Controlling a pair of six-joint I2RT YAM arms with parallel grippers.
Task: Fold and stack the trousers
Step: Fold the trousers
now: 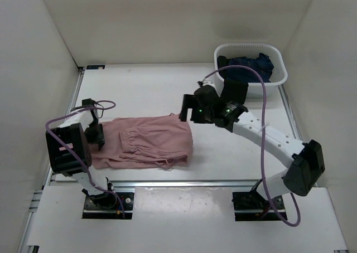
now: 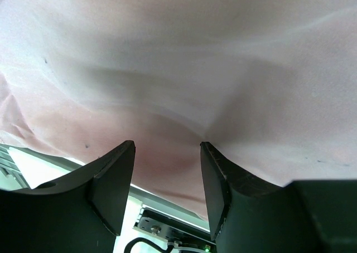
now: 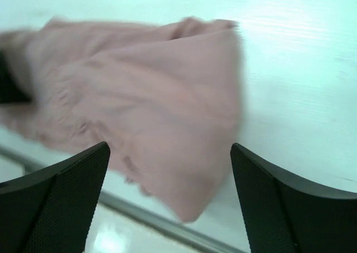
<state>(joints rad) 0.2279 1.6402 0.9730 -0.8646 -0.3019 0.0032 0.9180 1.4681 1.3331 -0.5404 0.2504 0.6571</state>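
We look down on a white counter [image 1: 145, 91] enclosed by white walls. A pair of dusty-pink trousers [image 1: 146, 141] lies folded into a rough rectangle on the near left part of the counter, close to the metal rail [image 1: 184, 181] along its near edge. A thin drawstring end pokes out at the near side of the cloth.

The left tool [image 1: 98, 134] sits at the left end of the trousers, low against the cloth. In the left wrist view its two black fingers [image 2: 111, 180] stand apart with nothing pinched between them, and pink cloth fills the view just past their tips.

The right tool [image 1: 188, 111] hangs at the far right corner of the trousers. In the right wrist view its fingers [image 3: 56, 203] are spread wide and hold nothing. The trousers [image 3: 150, 108] lie below, their right edge ending on bare counter. This tool does not touch the cloth.

A white basket [image 1: 279, 69] stands in the far right corner, well apart from the trousers, with a dark blue garment [image 1: 251, 66] inside it.
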